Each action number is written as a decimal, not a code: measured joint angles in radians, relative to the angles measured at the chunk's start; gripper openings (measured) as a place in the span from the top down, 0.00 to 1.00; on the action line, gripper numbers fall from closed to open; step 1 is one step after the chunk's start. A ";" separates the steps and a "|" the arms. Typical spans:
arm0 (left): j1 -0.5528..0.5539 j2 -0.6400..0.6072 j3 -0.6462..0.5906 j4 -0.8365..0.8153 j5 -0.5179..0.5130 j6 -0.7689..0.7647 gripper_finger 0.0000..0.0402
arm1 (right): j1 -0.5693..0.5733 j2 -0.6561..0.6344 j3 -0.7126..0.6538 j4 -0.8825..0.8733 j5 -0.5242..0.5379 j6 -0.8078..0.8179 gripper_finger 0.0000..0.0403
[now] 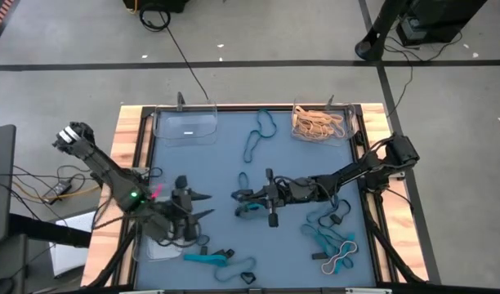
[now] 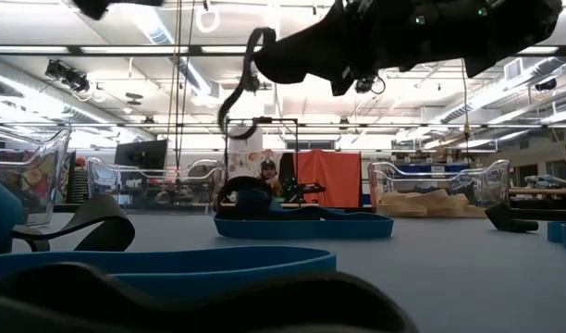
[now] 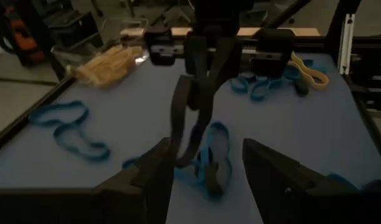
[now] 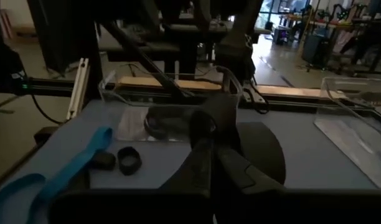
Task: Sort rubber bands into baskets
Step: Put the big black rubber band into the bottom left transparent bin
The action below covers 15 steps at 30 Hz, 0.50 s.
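Blue table mat (image 1: pixel 225 155) in a wooden frame (image 1: pixel 127 131), black cables (image 1: pixel 172 37) across grey floor (image 1: pixel 70 90)

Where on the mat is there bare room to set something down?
Free: the strip between the empty tray and the left gripper. Crowded: the near right corner, with blue bands, and around the right gripper.
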 joint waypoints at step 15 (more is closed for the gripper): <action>0.230 0.226 0.000 0.135 0.197 0.084 0.52 | 0.001 0.000 0.000 0.031 -0.021 -0.024 0.98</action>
